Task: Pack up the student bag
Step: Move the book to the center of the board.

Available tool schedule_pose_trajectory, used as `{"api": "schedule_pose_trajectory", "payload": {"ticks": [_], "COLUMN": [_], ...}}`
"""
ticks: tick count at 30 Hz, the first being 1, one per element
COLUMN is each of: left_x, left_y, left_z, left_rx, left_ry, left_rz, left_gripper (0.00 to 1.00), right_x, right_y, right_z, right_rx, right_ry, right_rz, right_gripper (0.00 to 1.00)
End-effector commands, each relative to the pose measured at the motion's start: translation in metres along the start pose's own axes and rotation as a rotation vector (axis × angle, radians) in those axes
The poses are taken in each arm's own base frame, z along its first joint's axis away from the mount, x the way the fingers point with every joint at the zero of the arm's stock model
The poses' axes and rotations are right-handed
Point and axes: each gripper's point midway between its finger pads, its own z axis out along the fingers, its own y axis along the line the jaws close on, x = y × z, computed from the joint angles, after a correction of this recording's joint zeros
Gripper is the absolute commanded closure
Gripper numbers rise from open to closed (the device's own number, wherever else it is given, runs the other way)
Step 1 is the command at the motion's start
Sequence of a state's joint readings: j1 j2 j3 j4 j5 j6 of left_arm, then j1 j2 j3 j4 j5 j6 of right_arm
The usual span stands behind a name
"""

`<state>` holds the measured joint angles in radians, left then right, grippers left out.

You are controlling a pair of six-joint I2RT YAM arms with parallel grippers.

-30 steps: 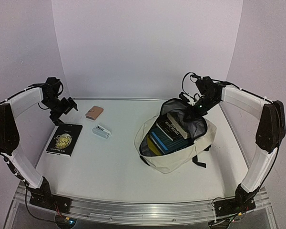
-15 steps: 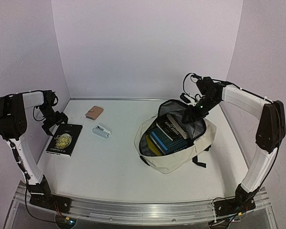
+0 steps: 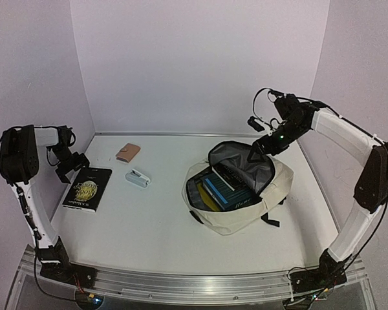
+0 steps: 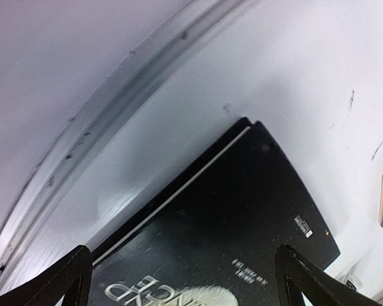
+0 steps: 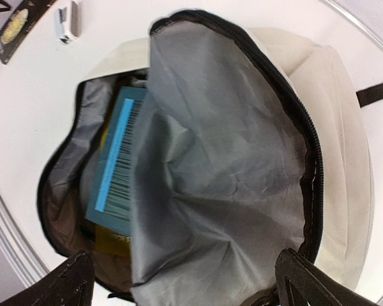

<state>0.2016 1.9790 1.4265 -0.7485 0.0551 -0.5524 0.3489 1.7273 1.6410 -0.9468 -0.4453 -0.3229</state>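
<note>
left gripper lining up on the black book

left gripper (image 4: 182,280): jaws spread wide, nothing between them, hanging just above the far end of the black book (image 3: 87,188), which lies flat on the bench (image 3: 149,245) near the left wall. thin, flat book; likely best taken at an edge, pinching cover and pages together. right gripper (image 5: 185,280): likewise wide and empty, above the grey-lined flap of the student bag (image 3: 246,216). bag lies right of centre, mouth open, blue book (image 3: 223,190) inside. flap sags over the opening; reckon it wants holding back before the book arrives.
</note>
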Motion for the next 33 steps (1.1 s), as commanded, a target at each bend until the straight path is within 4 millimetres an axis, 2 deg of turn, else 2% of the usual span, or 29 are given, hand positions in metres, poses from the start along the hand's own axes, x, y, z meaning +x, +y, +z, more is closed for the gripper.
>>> {"api": "schedule_pose_trajectory", "payload": {"ticks": [1,6,13,16,21,27,30,33], "left_x": [0.006,0.041,0.137,0.167,0.214,0.256,0.271,0.266], "left_y": [-0.016,-0.028,-0.064,-0.071,-0.085,-0.110,-0.133,-0.144], "left_z": [0.012,0.010,0.017,0.015,0.006,0.000,-0.018,-0.043], "left_rx": [0.108,0.185,0.173,0.169,0.174,0.213,0.312,0.341], "left_ry": [0.023,0.079,0.211,0.234,0.256,0.300,0.331,0.301], "left_rz": [0.062,0.077,0.223,0.218,0.250,0.312,0.337,0.362], "left_gripper": [0.03,0.11,0.24,0.30,0.38,0.40,0.46,0.43], "right_x": [-0.012,-0.014,-0.022,-0.028,-0.035,-0.051,-0.053,-0.055], "right_y": [0.023,0.036,0.059,0.076,0.122,0.175,0.192,0.197], "right_z": [-0.031,-0.032,-0.013,-0.001,0.029,0.068,0.089,0.102], "right_rx": [-0.075,-0.148,-0.242,-0.253,-0.291,-0.357,-0.374,-0.380], "right_ry": [-0.068,-0.087,-0.109,-0.115,-0.108,-0.124,-0.101,-0.093], "right_rz": [-0.050,-0.041,-0.019,-0.042,-0.078,-0.113,-0.125,-0.126], "right_gripper": [0.02,0.02,0.04,0.07,0.12,0.20,0.22,0.22]}}
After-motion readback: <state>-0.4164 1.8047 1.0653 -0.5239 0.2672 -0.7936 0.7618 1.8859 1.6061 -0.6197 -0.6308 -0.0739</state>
